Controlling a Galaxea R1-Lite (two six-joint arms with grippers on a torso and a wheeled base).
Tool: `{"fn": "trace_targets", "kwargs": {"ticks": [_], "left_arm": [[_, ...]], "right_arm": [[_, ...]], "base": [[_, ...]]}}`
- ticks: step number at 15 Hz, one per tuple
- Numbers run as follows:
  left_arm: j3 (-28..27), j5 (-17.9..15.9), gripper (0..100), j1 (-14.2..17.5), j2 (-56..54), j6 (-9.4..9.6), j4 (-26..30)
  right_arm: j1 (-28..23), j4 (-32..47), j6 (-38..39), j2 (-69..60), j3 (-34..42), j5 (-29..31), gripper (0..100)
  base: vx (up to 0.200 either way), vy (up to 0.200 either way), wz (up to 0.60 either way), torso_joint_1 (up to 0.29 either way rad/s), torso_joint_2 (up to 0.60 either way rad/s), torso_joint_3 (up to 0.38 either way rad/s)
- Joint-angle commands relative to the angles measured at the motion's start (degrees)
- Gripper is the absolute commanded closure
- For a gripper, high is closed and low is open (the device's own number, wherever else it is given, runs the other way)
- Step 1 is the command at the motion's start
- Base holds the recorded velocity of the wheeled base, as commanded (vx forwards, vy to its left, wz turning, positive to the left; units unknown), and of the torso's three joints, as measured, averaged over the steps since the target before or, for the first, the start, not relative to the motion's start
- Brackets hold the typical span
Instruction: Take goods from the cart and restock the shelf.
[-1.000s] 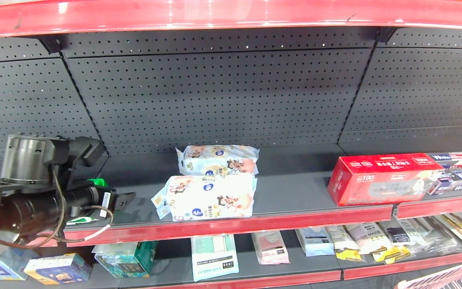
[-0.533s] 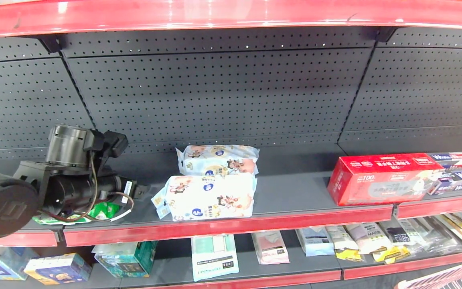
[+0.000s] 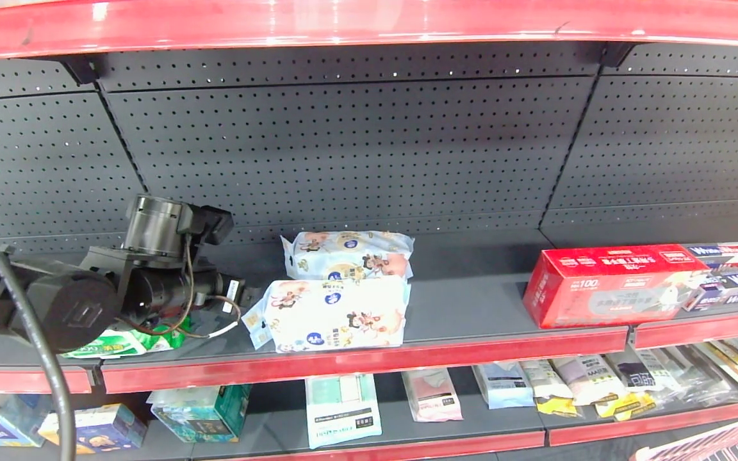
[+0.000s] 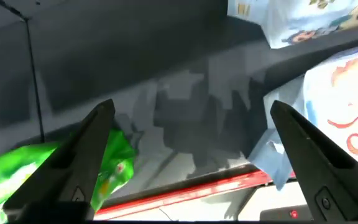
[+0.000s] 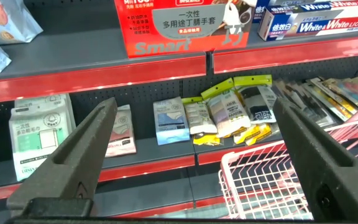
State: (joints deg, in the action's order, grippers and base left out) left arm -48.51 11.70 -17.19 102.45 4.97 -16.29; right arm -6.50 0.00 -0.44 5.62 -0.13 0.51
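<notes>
I am facing a long dark grey shelf (image 3: 471, 301) with a red front lip and a perforated back panel. The pink wire cart (image 5: 278, 186) is standing low on my right, in front of the lower shelves. A red box (image 3: 606, 285) is lying toward the right end of the shelf. Two white cartoon-printed soft packs (image 3: 337, 314) are sitting near the middle, one behind the other.

The green packet (image 3: 113, 344) is lying flat at the shelf's left end, close to the front lip and just left of the white packs. Over the last second my left arm has been swinging in over this shelf, and the packet is now resting on the board, with one finger beside it. My left pincer (image 4: 192, 109) is spread wide with nothing between its fingers, hanging above the bare board between the green packet and the front white pack.

I judge this item placed, so the front white pack is next. My right pincer (image 5: 194, 106) is also spread wide and empty, above the cart.
</notes>
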Motion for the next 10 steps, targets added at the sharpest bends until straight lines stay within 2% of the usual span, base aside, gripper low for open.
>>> {"fn": "trace_targets", "kwargs": {"ticks": [1,10], "left_arm": [[-0.36,-0.01,0,-0.39,1.09,0.04,0.03],[-1.94,0.87,0,-1.62,2.93,-0.05,0.03]], "right_arm": [[-0.01,0.0,0.0,0.09,-0.04,0.02,0],[-0.01,0.0,0.0,0.09,0.05,0.02,0]], "base": [[0.0,0.0,0.0,0.0,0.0,0.0],[0.0,0.0,0.0,0.0,0.0,0.0]]}}
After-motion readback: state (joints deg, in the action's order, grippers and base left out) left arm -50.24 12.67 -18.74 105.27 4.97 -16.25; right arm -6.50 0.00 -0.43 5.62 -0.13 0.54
